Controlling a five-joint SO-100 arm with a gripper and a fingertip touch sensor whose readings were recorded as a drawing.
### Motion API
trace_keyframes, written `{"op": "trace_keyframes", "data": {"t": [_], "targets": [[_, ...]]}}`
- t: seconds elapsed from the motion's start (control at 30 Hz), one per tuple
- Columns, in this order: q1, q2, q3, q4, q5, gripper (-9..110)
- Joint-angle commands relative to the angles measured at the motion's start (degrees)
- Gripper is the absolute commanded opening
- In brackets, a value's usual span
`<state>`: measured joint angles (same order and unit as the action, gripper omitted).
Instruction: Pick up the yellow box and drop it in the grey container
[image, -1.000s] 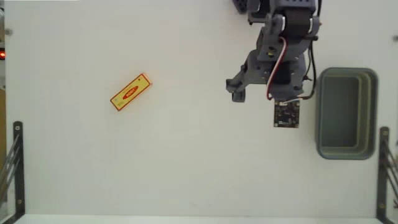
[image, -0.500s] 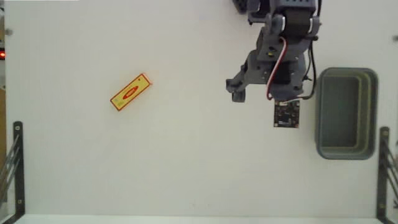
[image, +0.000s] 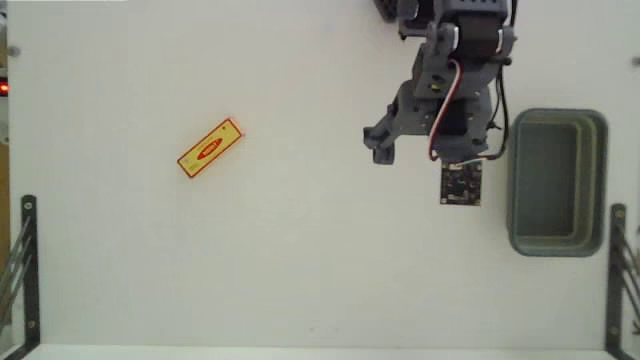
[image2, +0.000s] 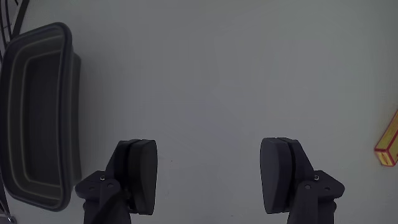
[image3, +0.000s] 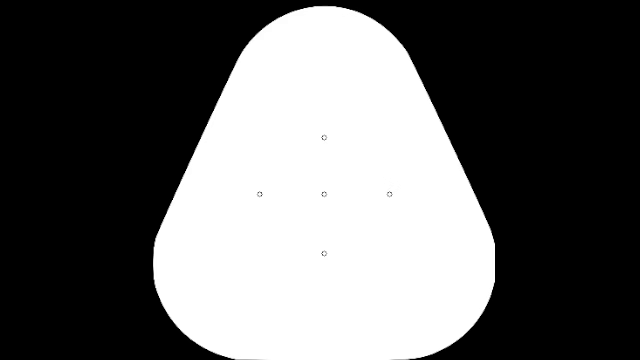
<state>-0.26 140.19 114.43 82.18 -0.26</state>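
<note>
You have a smooth, matt white table (image: 300, 260) under everything. The yellow box (image: 211, 147) looks like printed card – slightly glossy. The grey container (image: 556, 182) reads as matt moulded plastic, the gripper (image2: 211, 174) as dull dark plastic.

Fixed view straight down over table (image: 300, 260), wrist view low behind claw (image2: 213, 177)

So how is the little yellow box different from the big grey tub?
The box is bright yellow with a red oval; the tub is plain grey-green. The box is much smaller than the tub. The box lies slanted on the table; the tub sits straight. The box is closed and flat, the tub open and hollow. Both are rectangular.
</note>
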Motion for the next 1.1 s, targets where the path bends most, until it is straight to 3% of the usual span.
{"op": "trace_keyframes", "data": {"t": [0.0, 0.67, 1.07], "targets": [[0.26, 1.93, 0.12, -0.22, 0.26, 110], [0.38, 1.93, 0.12, -0.22, 0.26, 110], [11.10, 1.93, 0.12, -0.22, 0.26, 110]]}}
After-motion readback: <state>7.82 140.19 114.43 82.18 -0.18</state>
